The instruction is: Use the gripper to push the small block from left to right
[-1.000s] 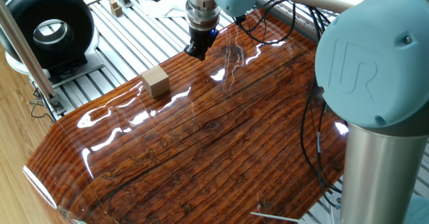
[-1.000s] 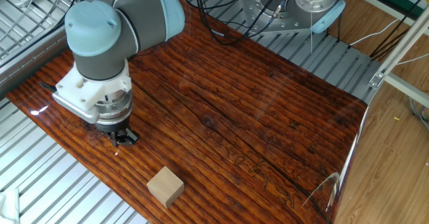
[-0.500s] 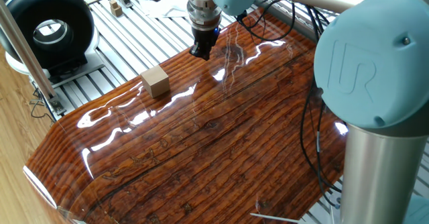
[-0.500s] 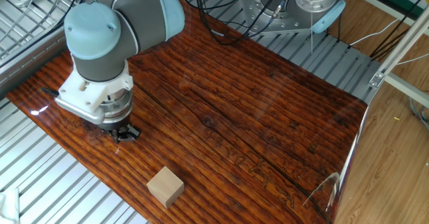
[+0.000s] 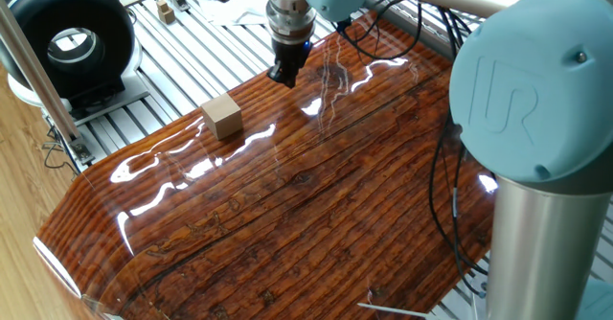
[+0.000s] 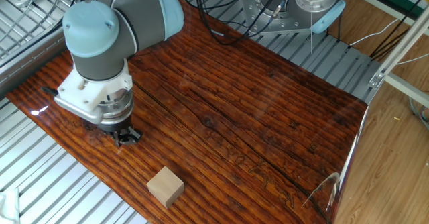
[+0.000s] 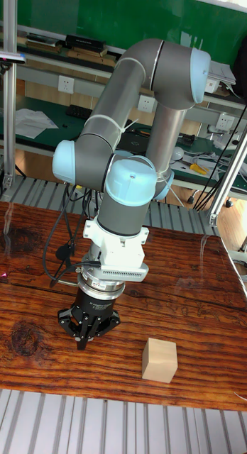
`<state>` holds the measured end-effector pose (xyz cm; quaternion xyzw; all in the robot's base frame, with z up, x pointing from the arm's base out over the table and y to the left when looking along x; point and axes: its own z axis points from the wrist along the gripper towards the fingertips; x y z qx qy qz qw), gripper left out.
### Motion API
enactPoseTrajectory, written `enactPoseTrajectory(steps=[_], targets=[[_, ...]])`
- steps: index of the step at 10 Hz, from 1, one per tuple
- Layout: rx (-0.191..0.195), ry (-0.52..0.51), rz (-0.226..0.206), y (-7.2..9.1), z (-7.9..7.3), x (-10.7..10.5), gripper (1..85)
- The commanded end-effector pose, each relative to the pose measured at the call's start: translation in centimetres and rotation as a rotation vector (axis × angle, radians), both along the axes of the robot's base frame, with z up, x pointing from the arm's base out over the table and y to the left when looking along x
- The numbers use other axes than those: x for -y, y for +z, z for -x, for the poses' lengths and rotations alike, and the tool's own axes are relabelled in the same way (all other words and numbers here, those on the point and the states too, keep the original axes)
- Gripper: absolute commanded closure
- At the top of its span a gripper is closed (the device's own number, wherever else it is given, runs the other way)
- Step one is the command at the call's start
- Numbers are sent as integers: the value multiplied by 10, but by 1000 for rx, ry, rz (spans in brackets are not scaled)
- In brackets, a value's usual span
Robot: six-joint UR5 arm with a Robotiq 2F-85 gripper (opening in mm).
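- Black two-fingered tool (image 7: 85, 339) hung low at lower left, fingers pinched closed, empty.
- Light tan wooden cube (image 7: 160, 360) sat lower centre on glossy wooden bench (image 7: 201, 298), apart.
- Risk: an off-centre push might spin the cube aside.

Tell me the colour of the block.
Light tan wood, plain; clearest in the tall fixed view: block.

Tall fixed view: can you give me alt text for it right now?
A black two-finger gripper, fingers pinched together, points down at a glossy wooden table, with a small tan wooden block sitting apart to its right. The silver arm with pale blue joints rises behind.
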<state>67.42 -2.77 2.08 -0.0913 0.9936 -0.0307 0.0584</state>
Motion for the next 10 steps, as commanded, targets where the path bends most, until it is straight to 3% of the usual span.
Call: enactPoseTrajectory(steps=[1, 4, 6, 8, 10], targets=[[-4, -69, -78, 5, -1, -25, 847], [-10, -107, -102, 13, -3, -51, 847], [0, -122, -108, 8, -9, -67, 847], [-18, -163, -158, 4, -7, -92, 847], [-31, -178, -178, 5, -4, -107, 847]])
